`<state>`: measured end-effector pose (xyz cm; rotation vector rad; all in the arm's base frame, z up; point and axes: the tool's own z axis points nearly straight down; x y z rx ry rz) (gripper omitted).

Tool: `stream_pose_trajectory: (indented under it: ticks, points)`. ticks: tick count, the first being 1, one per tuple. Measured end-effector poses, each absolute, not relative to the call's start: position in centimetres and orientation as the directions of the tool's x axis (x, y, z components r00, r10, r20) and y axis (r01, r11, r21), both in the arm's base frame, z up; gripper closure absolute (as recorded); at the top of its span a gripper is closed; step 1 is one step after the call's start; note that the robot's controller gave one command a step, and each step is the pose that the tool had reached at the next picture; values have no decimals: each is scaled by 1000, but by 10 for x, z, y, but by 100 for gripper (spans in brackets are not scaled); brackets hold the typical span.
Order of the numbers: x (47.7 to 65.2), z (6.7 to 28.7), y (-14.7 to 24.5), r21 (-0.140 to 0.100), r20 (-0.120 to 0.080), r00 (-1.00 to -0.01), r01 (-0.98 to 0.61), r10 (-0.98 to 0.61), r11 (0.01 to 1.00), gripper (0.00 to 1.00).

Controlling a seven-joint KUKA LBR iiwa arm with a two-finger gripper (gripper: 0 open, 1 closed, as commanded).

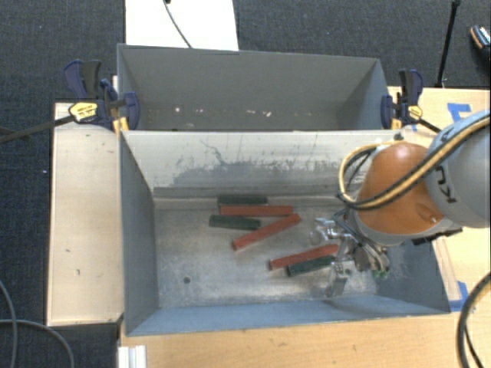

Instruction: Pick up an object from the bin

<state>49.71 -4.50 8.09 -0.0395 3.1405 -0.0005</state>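
My gripper (pixel 334 257) is low in the bin's right front part, under the arm's orange cover. It is open, with one metal finger (pixel 328 230) toward the back and the other (pixel 336 284) toward the front. Between them lie the right ends of a red-brown stick (pixel 295 259) and a dark green stick (pixel 309 267), side by side on the floor. Neither stick is lifted. A longer red-brown stick (pixel 266 232) lies slanted just to the left.
More sticks lie further left at the back of the floor: a dark green one (pixel 242 200), a red-brown one (pixel 257 210) and another dark green one (pixel 234 222). The bin's right wall is close behind the gripper.
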Motion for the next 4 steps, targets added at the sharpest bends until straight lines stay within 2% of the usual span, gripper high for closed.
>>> stream_pose_trajectory:
  ticks: [1, 2, 3, 4]
  points:
    - [556, 71, -71, 0, -2, -997, -76, -76, 997, 0]
    - [556, 71, -71, -1, -2, -997, -78, -78, 997, 100]
    - [595, 198, -76, -4, -7, -910, -414, -414, 910, 100]
    - [582, 264, -86, -7, -5, -686, -727, -727, 686, 100]
